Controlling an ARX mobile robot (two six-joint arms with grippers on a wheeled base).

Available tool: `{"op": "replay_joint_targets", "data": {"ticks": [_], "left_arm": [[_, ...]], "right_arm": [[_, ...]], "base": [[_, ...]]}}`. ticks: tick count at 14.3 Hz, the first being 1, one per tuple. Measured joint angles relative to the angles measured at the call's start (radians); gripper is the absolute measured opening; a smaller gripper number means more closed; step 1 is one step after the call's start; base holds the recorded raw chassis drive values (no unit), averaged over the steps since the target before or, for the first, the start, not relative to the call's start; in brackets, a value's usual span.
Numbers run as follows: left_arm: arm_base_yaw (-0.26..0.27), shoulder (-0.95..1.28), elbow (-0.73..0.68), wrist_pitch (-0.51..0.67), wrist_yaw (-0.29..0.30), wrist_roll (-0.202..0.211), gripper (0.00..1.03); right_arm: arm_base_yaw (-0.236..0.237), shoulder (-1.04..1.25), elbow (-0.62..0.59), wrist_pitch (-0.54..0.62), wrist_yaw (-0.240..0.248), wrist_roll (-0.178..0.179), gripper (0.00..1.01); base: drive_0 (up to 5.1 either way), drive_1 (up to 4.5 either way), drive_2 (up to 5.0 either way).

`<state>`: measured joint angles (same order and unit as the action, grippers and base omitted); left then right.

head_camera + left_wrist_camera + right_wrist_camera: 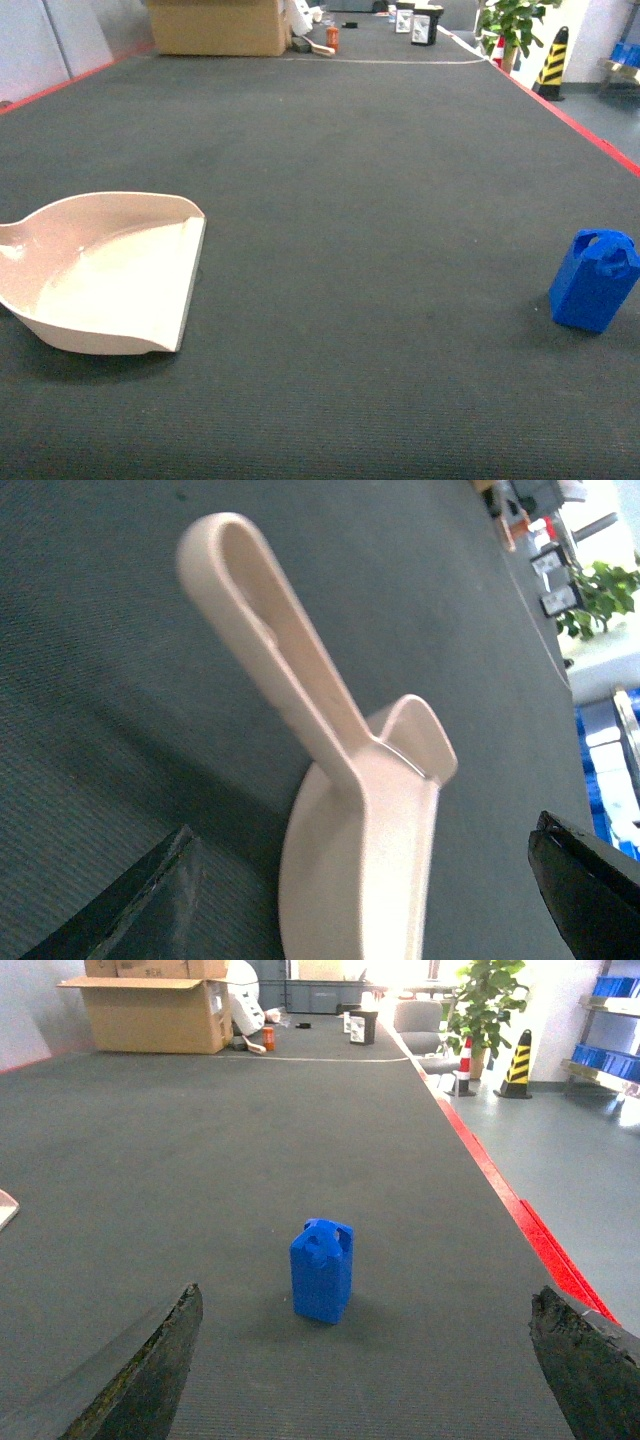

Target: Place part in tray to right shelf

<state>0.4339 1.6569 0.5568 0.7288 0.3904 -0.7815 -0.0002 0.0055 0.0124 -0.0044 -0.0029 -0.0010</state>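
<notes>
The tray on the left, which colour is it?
Cream-beige all over; the tray shows best in the head view.

A cream plastic dustpan-shaped tray [95,275] lies near left on dark carpet [360,200], well apart from a small bright-blue blocky plastic part [594,281] standing near right.

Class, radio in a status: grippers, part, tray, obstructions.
Both grippers open, empty. Part upright on mat, right. Tray empty, left. Nothing between them.
</notes>
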Motion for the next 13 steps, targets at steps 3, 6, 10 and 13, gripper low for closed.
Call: {"op": "replay_joint_targets", "data": {"ticks": [3,6,10,13], "left_arm": [[0.016,0.220,0.150,0.047,0.008,-0.080,0.98],[0.003,0.351,0.276,0.087,0.037,-0.136,0.98],[-0.005,0.513,0.428,0.174,0.042,-0.234,0.98],[-0.004,0.584,0.503,0.208,0.066,-0.252,0.83]], "right_arm": [[0.000,0.000,0.000,0.000,0.000,0.000,0.98],[0.000,0.000,0.000,0.000,0.000,0.000,0.98],[0.000,0.000,0.000,0.000,0.000,0.000,0.98],[0.000,0.000,0.000,0.000,0.000,0.000,0.98]], "base": [[0.0,0.00,0.0],[0.0,0.00,0.0],[0.0,0.00,0.0],[0.0,0.00,0.0]]}}
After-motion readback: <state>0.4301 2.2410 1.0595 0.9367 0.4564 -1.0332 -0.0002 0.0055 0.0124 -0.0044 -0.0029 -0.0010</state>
